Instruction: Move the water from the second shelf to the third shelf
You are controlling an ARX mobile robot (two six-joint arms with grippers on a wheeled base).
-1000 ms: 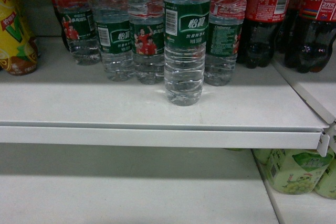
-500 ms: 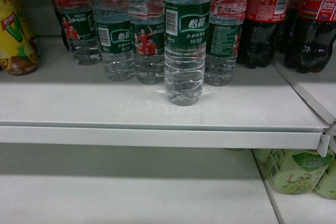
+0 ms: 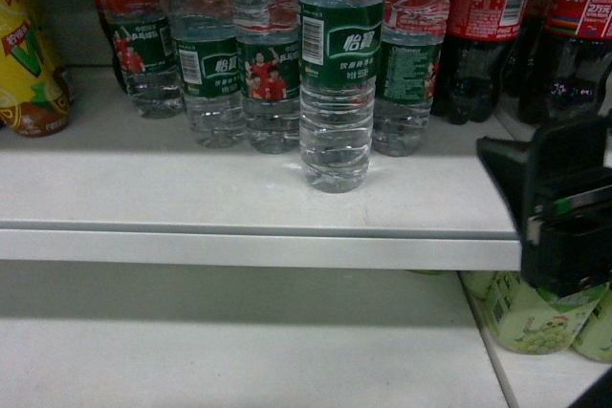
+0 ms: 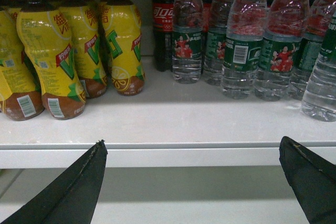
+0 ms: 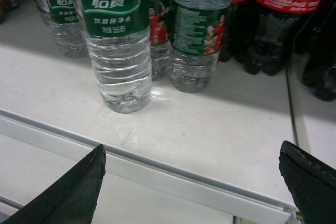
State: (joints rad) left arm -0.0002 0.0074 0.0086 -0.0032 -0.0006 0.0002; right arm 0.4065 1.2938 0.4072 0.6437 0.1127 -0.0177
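Head view is showing the water bottle standing upright on the shelf, ahead of its row. Right end effector is hanging open near the shelf's front edge, and left end effector is gaping open too.

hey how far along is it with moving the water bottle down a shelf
Nothing is moved yet: the water bottle stands upright near the front of its shelf, ahead of the bottle row. In hand: the right tool is at the shelf's right end, fingers spread, empty, right of the bottle. The left tool is open, below the shelf edge. Left: grasp, lift out, set on the shelf below.
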